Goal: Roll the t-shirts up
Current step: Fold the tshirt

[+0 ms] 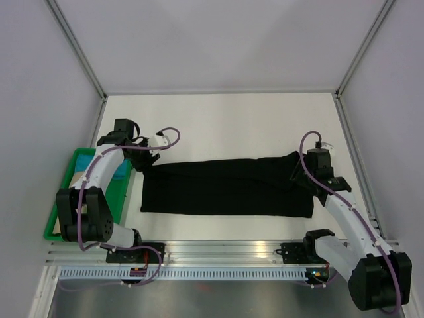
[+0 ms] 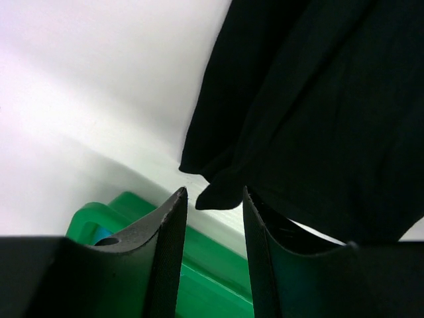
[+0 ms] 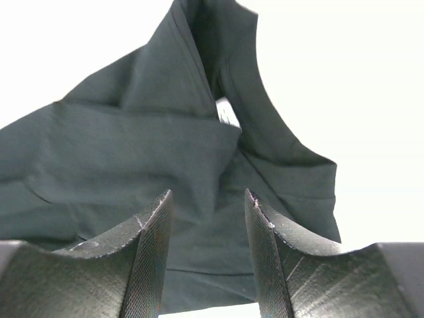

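Currently placed: the black t-shirt (image 1: pixel 225 185) is lying as a long folded band on the table (image 1: pixel 218 119), between both arms.
Handling: judged light, limp, non-slippery; it is likely bunching if pinched mid-span.
Grasp points: the end corners.
Left gripper (image 2: pixel 213 195): jaws standing apart, framing the left corner.
Right gripper (image 3: pixel 209 199): jaws apart, hovering over the right-end folds.

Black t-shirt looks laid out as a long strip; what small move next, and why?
Probably lower the right gripper and close it on the rumpled right end of the black t-shirt: its jaws stand open over that end, gripping nothing, and a roll must start from an end.
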You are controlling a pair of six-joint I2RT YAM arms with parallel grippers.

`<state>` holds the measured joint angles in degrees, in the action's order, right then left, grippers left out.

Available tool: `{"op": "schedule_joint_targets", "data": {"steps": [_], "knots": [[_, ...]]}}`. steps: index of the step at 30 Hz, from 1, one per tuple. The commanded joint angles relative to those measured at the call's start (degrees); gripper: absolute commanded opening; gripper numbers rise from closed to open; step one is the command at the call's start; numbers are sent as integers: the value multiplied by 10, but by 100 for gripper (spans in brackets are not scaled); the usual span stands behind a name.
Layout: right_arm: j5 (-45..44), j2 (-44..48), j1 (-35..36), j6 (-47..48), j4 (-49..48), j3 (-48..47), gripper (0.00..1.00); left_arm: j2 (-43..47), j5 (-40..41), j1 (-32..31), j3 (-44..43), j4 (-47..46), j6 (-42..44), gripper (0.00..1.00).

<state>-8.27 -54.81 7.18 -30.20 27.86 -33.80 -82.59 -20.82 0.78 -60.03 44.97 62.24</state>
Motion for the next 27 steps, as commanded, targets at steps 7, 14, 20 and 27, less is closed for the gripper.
{"op": "schedule_joint_targets", "data": {"steps": [7, 14, 20, 27], "knots": [[-43, -192, 92, 93, -44, -200, 56, -56, 66, -2, -42, -124, -92, 49], [24, -435, 116, 137, 0, -373, 59, -97, 101, -39, -3, -124, -62, 49], [71, -516, 128, 136, -11, -395, 57, -85, 91, -39, 18, -124, -60, 37], [66, -494, 146, 126, -22, -352, 53, -84, 98, -39, 33, -113, -46, 29]]}}
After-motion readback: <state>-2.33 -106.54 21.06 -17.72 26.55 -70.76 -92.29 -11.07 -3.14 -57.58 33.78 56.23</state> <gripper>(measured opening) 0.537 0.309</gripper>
